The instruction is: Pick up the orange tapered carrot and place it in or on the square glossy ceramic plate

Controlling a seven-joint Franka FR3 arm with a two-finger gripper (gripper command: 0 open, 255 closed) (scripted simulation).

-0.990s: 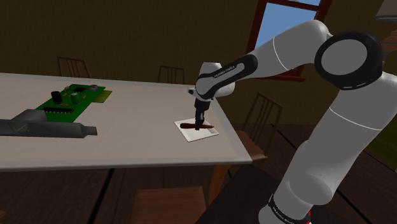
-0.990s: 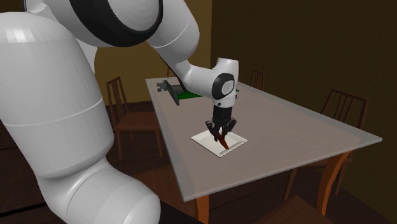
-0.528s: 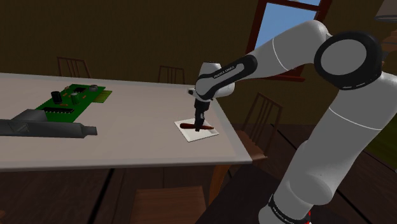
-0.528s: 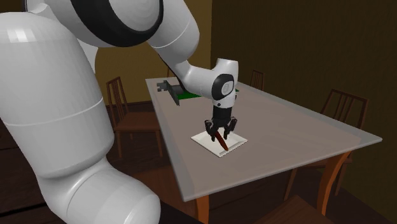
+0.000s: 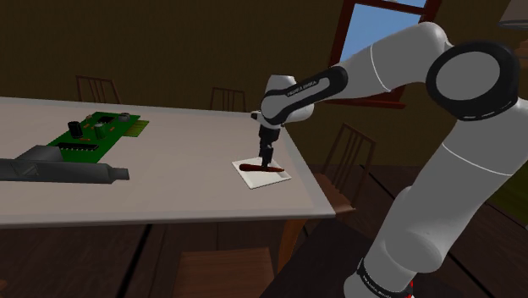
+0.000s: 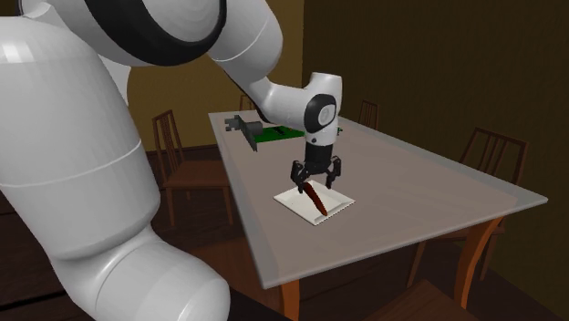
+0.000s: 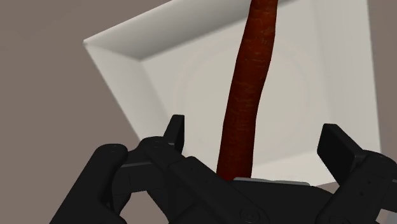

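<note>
Carrot down, hand off it.
Your gripper [image 6: 316, 185] has lifted and spread wide, holding nothing; the dark orange carrot [image 6: 316, 202] lies on the white square plate [image 6: 293, 203], mid-frame in the second exterior view. Placement looks done.

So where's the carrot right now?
The carrot lies on the white square plate, near the end of the table at the shoulder view's right, just below the open end effector.
</note>
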